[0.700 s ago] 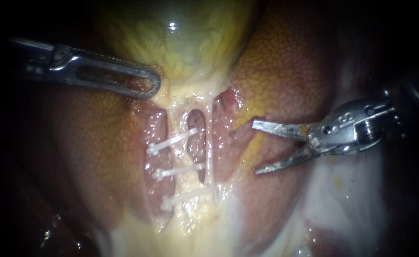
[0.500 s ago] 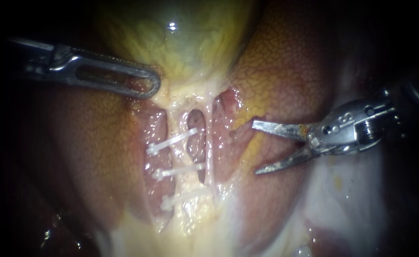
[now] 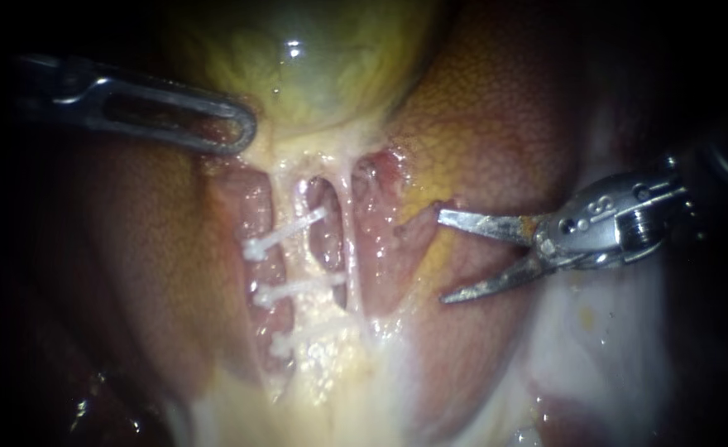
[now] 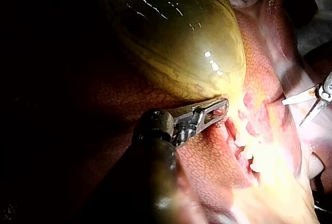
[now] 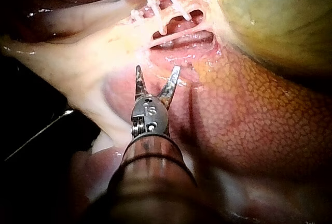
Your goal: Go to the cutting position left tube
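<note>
Jaws of the left instrument point(image 3: 244, 132), upper left of the frame, lie closed on the neck of the gallbladder point(image 3: 323, 66). The blades of the right instrument point(image 3: 443, 257), right of centre, stand wide apart and hold nothing, their tips over the liver point(image 3: 496, 124). The left tube point(image 3: 291, 199) runs down the centre-left of the frame, crossed by three white clips point(image 3: 298, 288). The right tube point(image 3: 349, 248) lies just beside it, between it and the blades.

To reach the cutting position well, the open blades should probably travel leftward and pass the right tube without catching it. They should straddle only the left tube, in a gap between clips and square to it, while the left instrument holds its tension steady.

Compared with the earlier frames, the left instrument has drawn toward the upper left. The gallbladder neck, both tubes and the clips have shifted with it and appear more stretched. The right instrument has not moved against the liver.
</note>
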Available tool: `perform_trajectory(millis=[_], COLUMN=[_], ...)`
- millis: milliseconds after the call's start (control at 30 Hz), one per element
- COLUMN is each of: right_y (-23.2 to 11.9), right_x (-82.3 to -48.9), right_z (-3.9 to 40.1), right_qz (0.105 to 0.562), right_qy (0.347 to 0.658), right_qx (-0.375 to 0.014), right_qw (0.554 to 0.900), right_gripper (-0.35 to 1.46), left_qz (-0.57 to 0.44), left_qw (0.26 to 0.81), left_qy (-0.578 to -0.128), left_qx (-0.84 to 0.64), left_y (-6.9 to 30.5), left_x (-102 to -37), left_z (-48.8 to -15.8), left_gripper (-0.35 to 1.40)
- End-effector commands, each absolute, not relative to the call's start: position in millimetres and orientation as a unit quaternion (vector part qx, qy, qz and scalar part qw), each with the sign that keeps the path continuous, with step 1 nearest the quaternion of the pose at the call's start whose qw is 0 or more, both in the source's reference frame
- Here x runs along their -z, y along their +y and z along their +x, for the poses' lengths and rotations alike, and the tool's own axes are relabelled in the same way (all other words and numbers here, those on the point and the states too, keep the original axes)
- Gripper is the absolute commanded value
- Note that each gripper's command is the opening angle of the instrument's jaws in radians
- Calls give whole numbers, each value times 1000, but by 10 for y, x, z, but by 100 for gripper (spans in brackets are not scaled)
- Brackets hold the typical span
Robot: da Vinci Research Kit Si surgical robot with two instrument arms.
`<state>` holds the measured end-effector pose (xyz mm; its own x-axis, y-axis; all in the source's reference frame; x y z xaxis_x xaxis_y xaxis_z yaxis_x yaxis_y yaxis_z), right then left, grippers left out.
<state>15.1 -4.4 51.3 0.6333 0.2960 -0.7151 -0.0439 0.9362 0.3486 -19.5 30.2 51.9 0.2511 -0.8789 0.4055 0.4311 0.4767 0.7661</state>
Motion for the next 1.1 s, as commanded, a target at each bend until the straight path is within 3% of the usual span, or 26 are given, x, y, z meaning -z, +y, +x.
perform_trajectory(millis=[33, 500, 1100], right_y=[-44, -44, -44], right_x=[-513, -513, -511], right_z=[151, 152, 188], right_qz=[151, 160, 292], right_qy=[417, 420, 480], right_qx=[-95, -98, -124], right_qw=[891, 888, 818], right_gripper=[139, 139, 136], left_qz=[261, 256, 255], left_qw=[746, 743, 743], left_qy=[-426, -427, -427], left_qx=[441, 448, 448], left_y=[304, 312, 300], left_x=[-516, -498, -499], left_z=[-192, -179, -185], left_gripper=[-35, -35, -35])
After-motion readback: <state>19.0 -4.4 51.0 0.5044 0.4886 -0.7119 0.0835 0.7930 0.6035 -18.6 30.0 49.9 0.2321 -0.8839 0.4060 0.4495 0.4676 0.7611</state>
